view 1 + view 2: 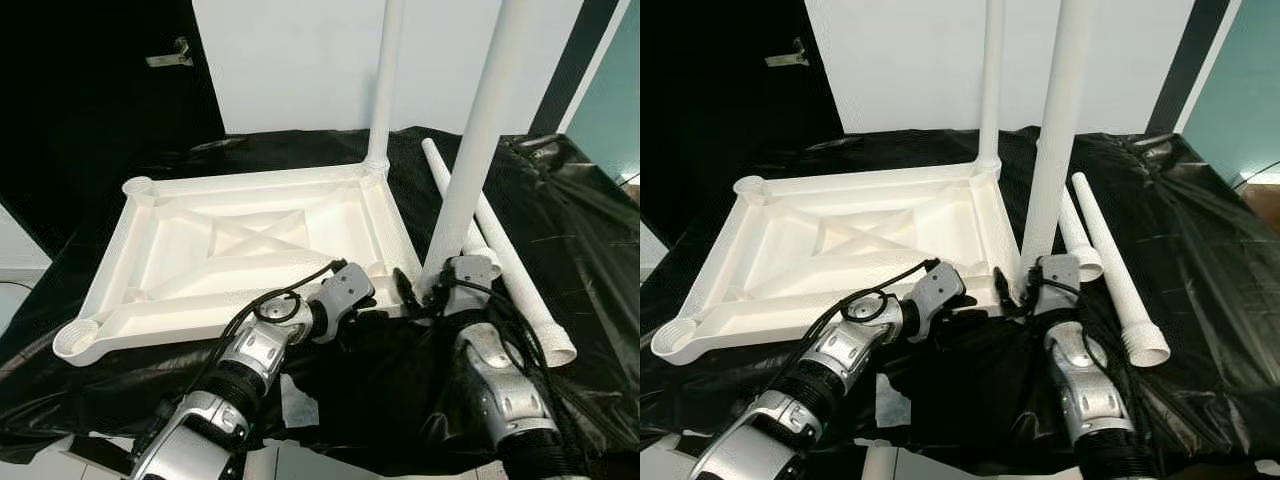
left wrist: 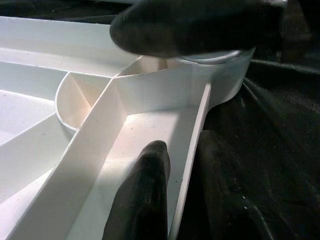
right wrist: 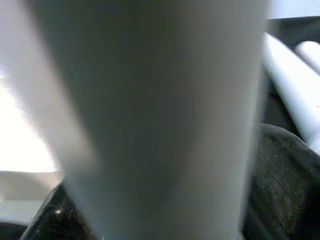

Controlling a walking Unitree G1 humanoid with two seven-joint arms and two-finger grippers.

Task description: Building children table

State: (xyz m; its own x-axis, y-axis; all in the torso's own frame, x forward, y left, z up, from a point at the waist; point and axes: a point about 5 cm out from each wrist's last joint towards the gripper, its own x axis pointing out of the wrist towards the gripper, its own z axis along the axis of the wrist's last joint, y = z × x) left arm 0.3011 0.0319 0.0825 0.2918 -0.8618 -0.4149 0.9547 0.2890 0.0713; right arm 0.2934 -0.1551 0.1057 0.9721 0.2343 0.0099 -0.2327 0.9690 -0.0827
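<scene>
A: On the black-draped bench, the upturned tabletop (image 1: 250, 250) lies flat; the left gripper (image 2: 175, 165) pinches its near rim.

B: At its near corner, the right gripper (image 1: 425, 290) clamps an upright leg (image 1: 470, 160). Light, stiff, slick plastic: grip low.
</scene>
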